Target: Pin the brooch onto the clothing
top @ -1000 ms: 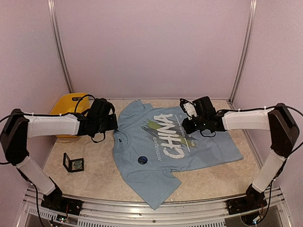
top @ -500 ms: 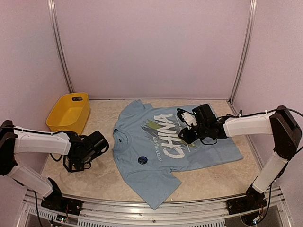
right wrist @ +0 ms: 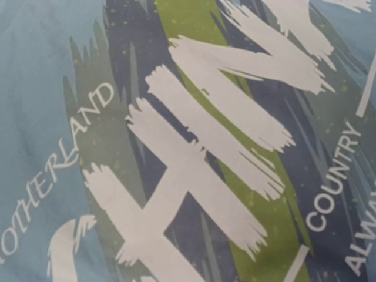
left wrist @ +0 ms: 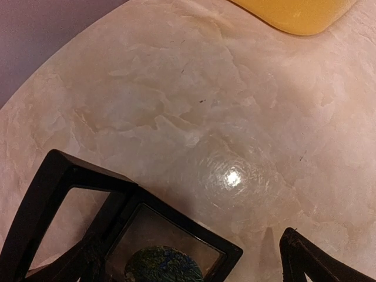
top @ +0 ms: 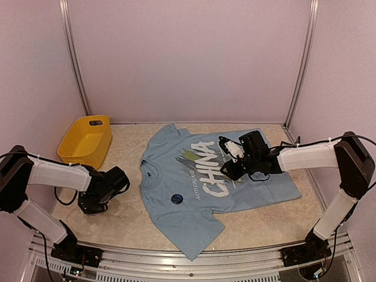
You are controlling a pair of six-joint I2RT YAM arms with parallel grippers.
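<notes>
The light blue T-shirt (top: 194,217) with white "CHINA" lettering lies flat on the table. A small dark round disc (top: 177,199) rests on its lower chest. A black display case (left wrist: 176,226) lies open on the table left of the shirt, with a round green-blue brooch (left wrist: 164,267) in its base. My left gripper (top: 94,201) hangs low over the case, open, with one fingertip (left wrist: 320,264) to the right of the base. My right gripper (top: 230,169) hovers low over the lettering (right wrist: 194,176). Its fingers do not show in the right wrist view.
A yellow bin (top: 88,141) stands at the back left, and its edge (left wrist: 294,14) shows in the left wrist view. The case's lid (left wrist: 53,205) lies open to the left of its base. Purple walls enclose the marble table (top: 135,226).
My left arm swung from the shirt collar down and left to the black case and now sits over it. My right gripper moved slightly down and left over the lettering.
</notes>
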